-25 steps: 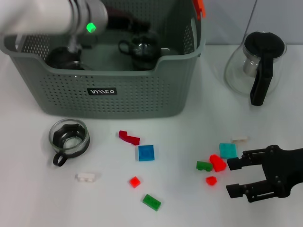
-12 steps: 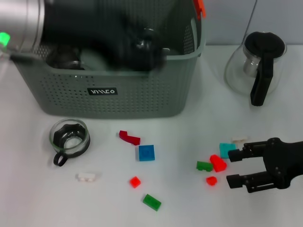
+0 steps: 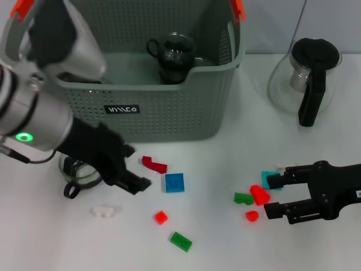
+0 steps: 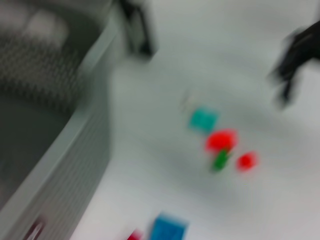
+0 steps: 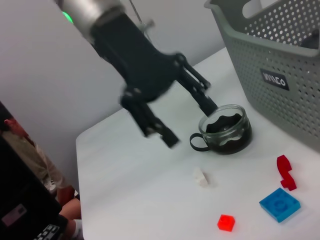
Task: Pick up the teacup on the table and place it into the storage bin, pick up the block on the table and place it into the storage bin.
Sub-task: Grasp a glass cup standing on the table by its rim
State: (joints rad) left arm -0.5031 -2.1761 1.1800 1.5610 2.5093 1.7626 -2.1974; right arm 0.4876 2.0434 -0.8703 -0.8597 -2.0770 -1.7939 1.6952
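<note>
The teacup sits on the table just in front of the storage bin, on my far left, partly hidden by my left gripper. That claw hangs over the cup with its fingers spread wide and nothing in them; the right wrist view shows the cup's handle pointing away from the bin. I judge this to be the reach for the cup, with another dark cup already inside the bin. Next I would bring the open fingers down around the rim or wall and close. Across the middle lie loose blocks, a blue block among them. On the right, my right gripper hangs well above the table, fingers wide and empty, just beside the red block, holding still.
</note>
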